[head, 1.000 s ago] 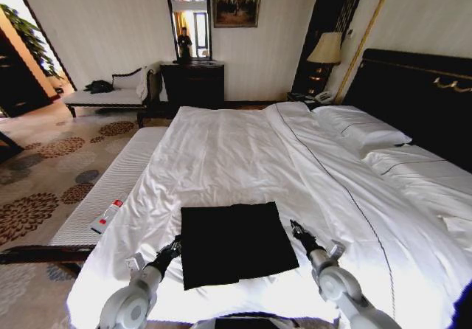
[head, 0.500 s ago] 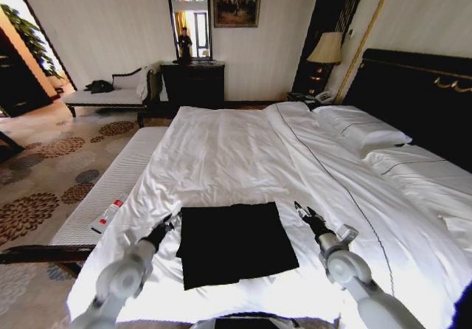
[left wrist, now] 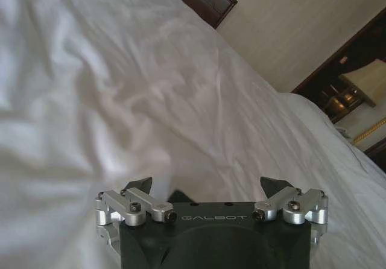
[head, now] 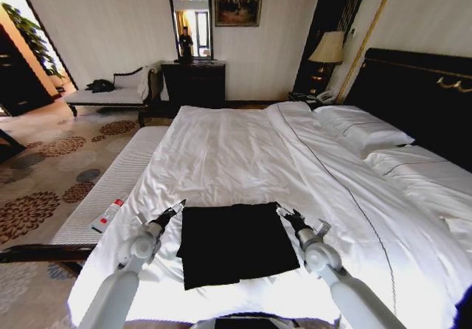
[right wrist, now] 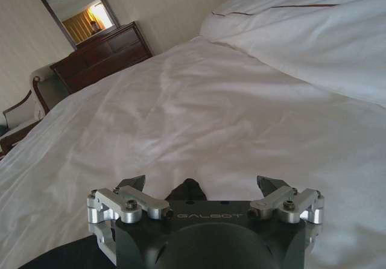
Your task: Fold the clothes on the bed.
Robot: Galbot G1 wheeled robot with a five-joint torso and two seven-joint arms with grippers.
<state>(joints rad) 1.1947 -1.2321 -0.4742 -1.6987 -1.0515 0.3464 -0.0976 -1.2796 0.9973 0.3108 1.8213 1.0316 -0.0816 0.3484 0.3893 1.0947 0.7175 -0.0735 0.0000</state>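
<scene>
**Head view: both grippers at the far corners of the folded shirt, nothing gripped**

Head view. Left gripper (head: 175, 208) sits just beside the far left corner of the T-shirt (head: 234, 242), fingers apart, tips low over the sheet. Right gripper (head: 284, 213) is at the far right corner, fingers also apart, possibly touching the hem; contact cannot be confirmed from this angle.

Left wrist view: left gripper (left wrist: 208, 186) jaws spread wide, nothing between them; a small dark corner of the T-shirt (left wrist: 177, 195) shows just beyond the gripper body, white sheet past it. Right wrist view: right gripper (right wrist: 201, 184) likewise wide apart, with a dark peak of the T-shirt (right wrist: 187, 190) between the finger bases and more black cloth at the lower edge.

Location: the T-shirt lies flat on the bed (head: 243, 152) near the foot end, as a roughly square black panel, edges fairly straight, so it looks partly folded already. A narrow bench (head: 110, 189) with a small red-and-white object (head: 108, 215) on it runs alongside the bed on the robot's left.

Handling, judged: light, limp fabric with no stiffness. It should sag and crease when lifted and may drag or slide on the smooth sheet. Best hold is a pinch on each far corner, through all layers, keeping both sides level so the stack does not skew. Risk: pinching the sheet along with the shirt.
</scene>
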